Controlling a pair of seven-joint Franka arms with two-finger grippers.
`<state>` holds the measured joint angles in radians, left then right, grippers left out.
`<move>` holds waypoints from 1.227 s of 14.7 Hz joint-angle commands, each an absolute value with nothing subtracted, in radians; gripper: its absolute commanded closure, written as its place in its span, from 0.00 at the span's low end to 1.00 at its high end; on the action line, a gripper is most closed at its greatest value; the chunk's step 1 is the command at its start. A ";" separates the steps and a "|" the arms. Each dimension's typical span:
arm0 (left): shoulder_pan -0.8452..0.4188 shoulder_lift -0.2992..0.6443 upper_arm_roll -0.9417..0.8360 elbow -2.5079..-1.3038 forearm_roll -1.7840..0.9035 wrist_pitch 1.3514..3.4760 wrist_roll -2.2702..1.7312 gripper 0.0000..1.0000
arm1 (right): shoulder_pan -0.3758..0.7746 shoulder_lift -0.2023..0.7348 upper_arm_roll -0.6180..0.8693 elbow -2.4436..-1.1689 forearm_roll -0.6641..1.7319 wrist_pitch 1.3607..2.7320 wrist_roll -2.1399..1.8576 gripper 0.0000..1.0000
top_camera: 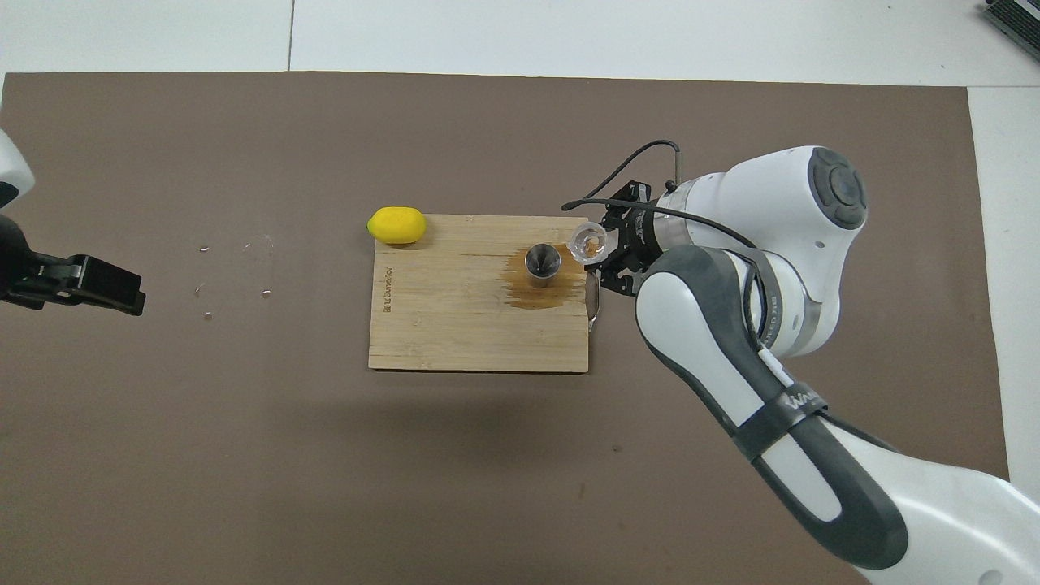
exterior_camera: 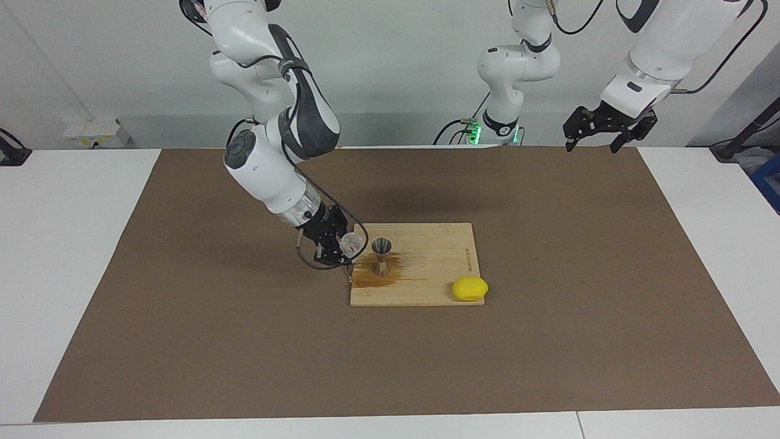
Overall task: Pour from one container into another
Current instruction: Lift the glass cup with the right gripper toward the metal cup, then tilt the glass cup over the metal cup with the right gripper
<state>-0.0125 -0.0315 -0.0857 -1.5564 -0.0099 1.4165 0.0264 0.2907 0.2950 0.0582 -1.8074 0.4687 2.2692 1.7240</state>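
Lemon (exterior_camera: 470, 288) at the board (exterior_camera: 426, 292) corner, clear of things. Jigger (exterior_camera: 381, 253) upright on the board in a brown spill; right gripper (exterior_camera: 340, 246) pinches the glass (exterior_camera: 350, 244) just beside its rim. Narrow mouth, so an off-centre tilt adds to the puddle, or the glass nudges it over. Left gripper (exterior_camera: 600, 135) waits raised at its end, fingers spread.

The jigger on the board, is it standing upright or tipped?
Upright: the jigger stands on its lower cone on the stained cutting board, mouth facing up.

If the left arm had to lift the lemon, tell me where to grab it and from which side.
Come straight down from above and close the claw across the lemon's short middle. It lies on its side at the cutting board's corner, long axis along the board's edge, nothing crowding it.
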 commanded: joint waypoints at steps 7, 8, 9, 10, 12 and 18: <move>-0.008 -0.057 -0.087 -1.583 0.009 1.410 0.031 0.00 | 0.351 0.318 0.060 -1.763 0.261 2.276 1.796 1.00; -0.008 -0.057 -0.087 -1.583 0.009 1.410 0.031 0.00 | 0.353 0.318 0.060 -1.761 0.238 2.276 1.796 1.00; -0.008 -0.057 -0.087 -1.583 0.009 1.410 0.031 0.00 | 0.357 0.318 0.061 -1.758 0.220 2.275 1.796 1.00; -0.008 -0.057 -0.087 -1.583 0.009 1.410 0.031 0.00 | 0.371 0.318 0.061 -1.750 0.203 2.273 1.796 1.00; -0.008 -0.057 -0.087 -1.583 0.009 1.410 0.031 0.00 | 0.373 0.318 0.061 -1.747 0.177 2.272 1.796 1.00; -0.008 -0.057 -0.087 -1.583 0.009 1.410 0.031 0.00 | 0.380 0.333 0.061 -1.704 0.066 2.257 1.795 1.00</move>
<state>-0.0120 -0.0315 -0.0845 -1.5567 -0.0095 1.4161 0.0264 0.3772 0.3100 0.0585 -1.7437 0.1089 2.2692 1.7702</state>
